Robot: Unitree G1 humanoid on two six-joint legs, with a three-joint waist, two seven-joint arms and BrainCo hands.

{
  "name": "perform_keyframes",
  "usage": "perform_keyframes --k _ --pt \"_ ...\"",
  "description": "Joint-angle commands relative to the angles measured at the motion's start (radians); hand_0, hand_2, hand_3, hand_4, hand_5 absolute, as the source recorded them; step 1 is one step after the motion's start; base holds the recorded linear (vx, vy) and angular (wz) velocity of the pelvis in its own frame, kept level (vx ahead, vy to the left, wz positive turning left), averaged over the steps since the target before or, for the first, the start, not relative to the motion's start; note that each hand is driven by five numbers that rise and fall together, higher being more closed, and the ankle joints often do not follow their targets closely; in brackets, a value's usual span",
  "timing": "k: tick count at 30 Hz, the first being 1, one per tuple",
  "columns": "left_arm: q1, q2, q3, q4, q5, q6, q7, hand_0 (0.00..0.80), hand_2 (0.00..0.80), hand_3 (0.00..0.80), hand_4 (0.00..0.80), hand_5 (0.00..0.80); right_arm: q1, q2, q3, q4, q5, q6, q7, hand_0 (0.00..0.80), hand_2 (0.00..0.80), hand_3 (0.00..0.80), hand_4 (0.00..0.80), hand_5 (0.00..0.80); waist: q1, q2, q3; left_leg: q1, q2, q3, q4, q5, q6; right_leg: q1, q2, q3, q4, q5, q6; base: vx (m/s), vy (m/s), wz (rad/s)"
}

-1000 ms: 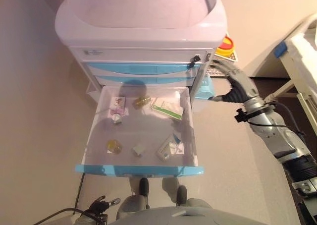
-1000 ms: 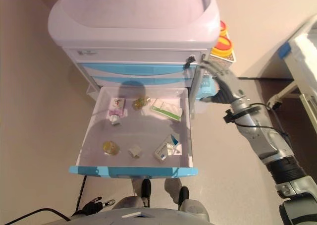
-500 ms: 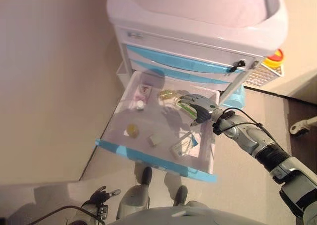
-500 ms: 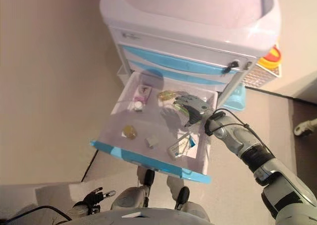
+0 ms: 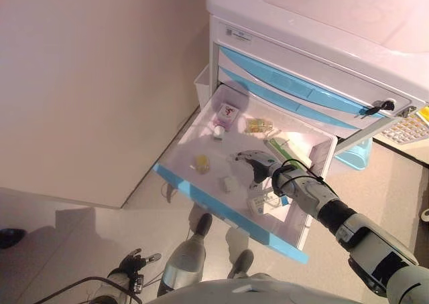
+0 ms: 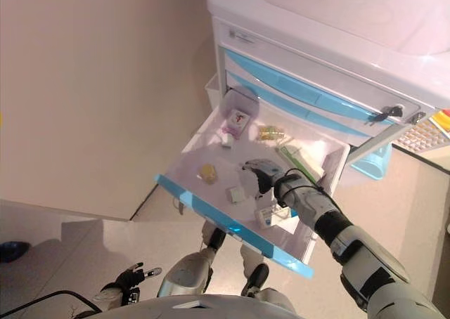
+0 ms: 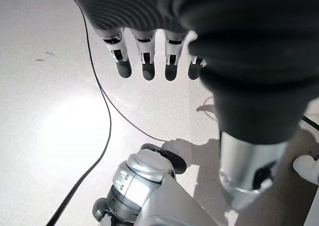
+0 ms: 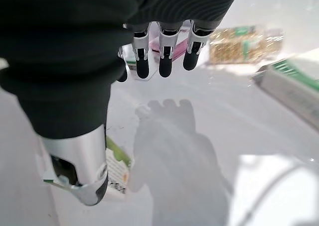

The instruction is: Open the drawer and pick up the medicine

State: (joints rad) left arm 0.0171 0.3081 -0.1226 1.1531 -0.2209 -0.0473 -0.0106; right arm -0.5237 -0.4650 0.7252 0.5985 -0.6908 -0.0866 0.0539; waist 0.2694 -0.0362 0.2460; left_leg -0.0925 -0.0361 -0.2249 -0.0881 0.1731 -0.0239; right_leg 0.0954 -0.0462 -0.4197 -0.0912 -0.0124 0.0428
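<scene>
The cart's lower drawer [image 5: 221, 209], white with a blue front, stands pulled out. Inside lie a pink box [image 5: 228, 112], a small white bottle [image 5: 219, 131], a clear bottle with gold contents, a green-and-white box [image 5: 288, 150], a yellow round piece [image 5: 201, 162], a small white box [image 5: 228, 183] and a white-and-blue box [image 5: 265, 201]. My right hand [image 5: 253, 166] hovers low over the middle of the drawer, open, its fingers [image 8: 164, 61] straight and holding nothing. A green-labelled pack [image 8: 118, 170] lies under its thumb. My left hand [image 7: 144, 61] hangs open over the floor.
The white cart [image 5: 322, 23] has two closed blue drawers [image 5: 288, 83] above the open one and a key [image 5: 379, 106] in its lock. A pale blue bin [image 5: 354, 153] hangs at its right side. A beige wall [image 5: 100, 83] stands to the left.
The camera has swung round. My right hand has moved from the cart's right side into the open drawer and now sits lower, over its middle. The drawer's contents lie as before.
</scene>
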Motion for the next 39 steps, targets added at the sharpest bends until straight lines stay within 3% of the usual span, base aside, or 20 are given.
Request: perform_keyframes --k 1,10,24,32,39 --pt "-0.021 0.026 -0.056 0.022 0.051 -0.02 -0.003 0.0 0.0 0.0 0.0 0.0 -0.047 0.034 0.06 -0.009 -0.029 0.014 0.006 0.0 0.0 0.0 0.0 0.0 0.021 -0.021 -0.011 0.015 -0.035 0.034 0.011 -0.115 -0.007 -0.045 -0.006 0.019 0.088 -0.051 -0.002 0.012 -0.026 0.25" --pt "-0.026 0.031 -0.076 0.008 0.068 -0.03 -0.003 0.0 0.0 0.0 0.0 0.0 -0.046 0.094 0.086 0.077 -0.07 0.026 0.025 0.0 0.0 0.0 0.0 0.0 0.055 -0.023 -0.004 0.009 -0.036 0.005 0.01 -0.105 -0.012 -0.034 -0.001 -0.004 0.089 -0.061 -0.009 0.021 -0.025 0.11" --pt "-0.024 0.036 -0.066 -0.001 0.074 -0.024 0.003 0.0 0.0 0.0 0.0 0.0 -0.021 0.133 0.113 0.104 -0.126 0.04 0.018 0.0 0.0 0.0 0.0 0.0 0.068 -0.02 0.0 0.003 -0.042 -0.023 0.009 -0.1 -0.012 -0.036 -0.001 -0.005 0.088 -0.062 -0.009 0.002 -0.002 0.02" --pt "-0.023 0.026 -0.084 -0.007 0.069 -0.039 0.005 0.0 0.0 0.0 0.0 0.0 -0.01 0.153 0.108 0.166 -0.207 0.105 -0.11 0.0 0.0 0.0 0.0 0.0 0.075 -0.008 0.002 -0.003 -0.047 -0.037 0.008 -0.098 -0.01 -0.039 -0.002 -0.008 0.083 -0.06 -0.007 0.0 0.0 0.0" --pt "-0.02 0.011 -0.113 -0.004 0.054 -0.049 0.006 0.0 0.0 0.0 0.0 0.0 -0.013 0.173 0.08 0.228 -0.191 0.168 -0.256 0.0 0.0 0.0 0.0 0.0 0.077 0.015 0.01 -0.014 -0.054 -0.046 0.008 -0.094 -0.006 -0.05 -0.008 -0.014 0.085 -0.056 -0.005 0.0 0.0 0.0"
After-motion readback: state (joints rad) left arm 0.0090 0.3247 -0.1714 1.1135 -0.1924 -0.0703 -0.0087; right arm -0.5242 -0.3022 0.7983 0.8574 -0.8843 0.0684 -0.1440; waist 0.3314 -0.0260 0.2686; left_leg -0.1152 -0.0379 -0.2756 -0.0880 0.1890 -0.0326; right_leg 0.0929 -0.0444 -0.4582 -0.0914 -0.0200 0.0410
